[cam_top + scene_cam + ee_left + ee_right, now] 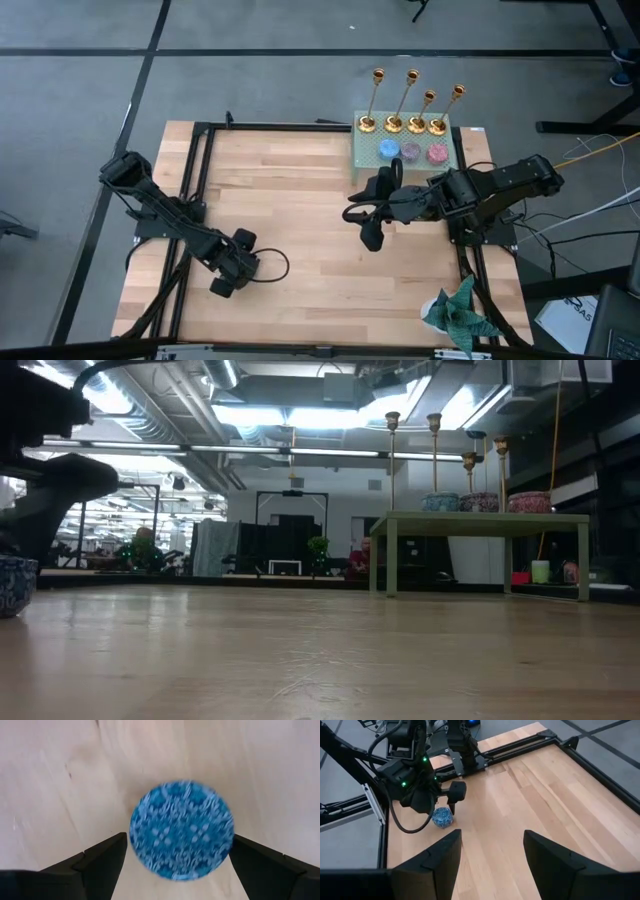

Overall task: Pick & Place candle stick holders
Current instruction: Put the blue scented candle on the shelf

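four gold candle stick holders (412, 100) upright in row on green stand (365, 150), upper right. left gripper (222, 287) lower left, wide, straddling blue patterned bowl (181, 830). right gripper (362, 228) centre-right, part open, empty.

Even overhead light, soft shadows on the wooden table (300, 200). Low view backlit: ceiling light panels (290, 415) glare above the green stand (480, 520), dark arm silhouette at left edge, near tabletop soft. Left wrist view blurred on the blue patterned disc (181, 830). Right wrist view sharp.
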Robot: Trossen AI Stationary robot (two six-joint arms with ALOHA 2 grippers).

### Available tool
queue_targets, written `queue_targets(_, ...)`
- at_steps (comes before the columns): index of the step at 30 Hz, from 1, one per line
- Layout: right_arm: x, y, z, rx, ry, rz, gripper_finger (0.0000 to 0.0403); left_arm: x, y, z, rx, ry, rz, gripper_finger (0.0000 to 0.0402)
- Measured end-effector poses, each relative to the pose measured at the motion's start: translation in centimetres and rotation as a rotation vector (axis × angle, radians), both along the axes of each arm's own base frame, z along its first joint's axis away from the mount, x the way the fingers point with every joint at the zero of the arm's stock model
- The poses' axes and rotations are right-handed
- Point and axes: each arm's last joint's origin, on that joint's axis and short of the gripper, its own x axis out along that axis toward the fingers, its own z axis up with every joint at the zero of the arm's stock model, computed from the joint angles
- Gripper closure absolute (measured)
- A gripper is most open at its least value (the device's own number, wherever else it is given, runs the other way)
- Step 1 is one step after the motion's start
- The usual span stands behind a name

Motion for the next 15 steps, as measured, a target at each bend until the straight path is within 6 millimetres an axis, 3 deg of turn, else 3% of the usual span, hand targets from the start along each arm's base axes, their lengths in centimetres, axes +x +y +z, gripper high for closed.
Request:
queue_targets(10, 0.0, 0.0, 0.0, 0.01, -0.002, -0.007, 0.0185, 0.52, -0.39, 0.08, -0.025, -0.053, -0.038, 0.0065)
queue_targets(15, 0.0, 0.0, 0.0, 0.01, -0.002, -0.007, 0.0185, 0.75, -0.59, -0.62, -0.012, -0.025, -0.036, 0.0098)
